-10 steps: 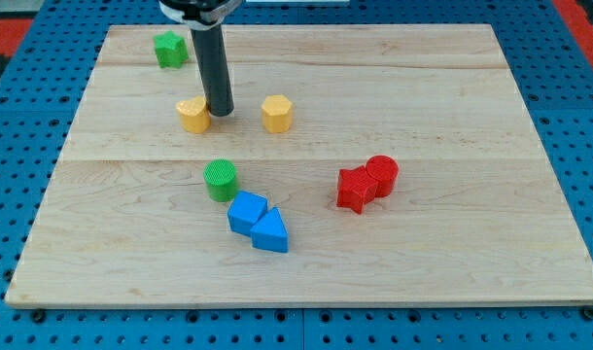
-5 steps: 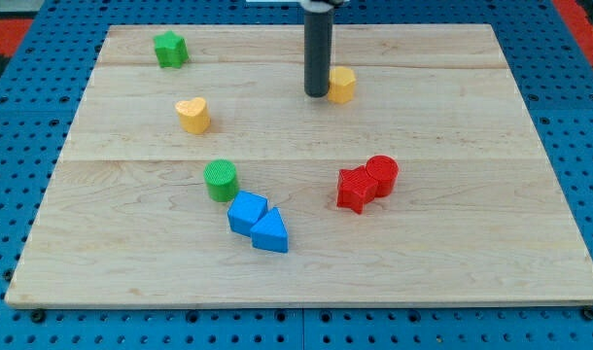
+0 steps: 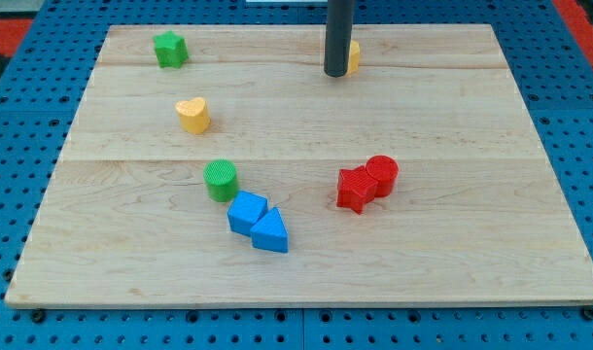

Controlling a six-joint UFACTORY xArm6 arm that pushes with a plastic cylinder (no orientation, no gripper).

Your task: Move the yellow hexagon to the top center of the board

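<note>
The yellow hexagon (image 3: 353,56) lies near the view's top, a little right of centre, mostly hidden behind my rod. My tip (image 3: 335,73) rests on the board touching the hexagon's lower left side. Only the hexagon's right edge shows.
A green star (image 3: 169,49) sits at the top left. A yellow heart (image 3: 192,115) lies below it. A green cylinder (image 3: 220,180) and two touching blue blocks (image 3: 258,223) sit at lower centre. A red star-like block (image 3: 355,189) touches a red cylinder (image 3: 382,172) on the right. The wooden board (image 3: 491,224) lies on a blue pegboard.
My tip left the yellow heart, swept right and pushed the yellow hexagon up and to the right, from mid-board to near the top edge.
</note>
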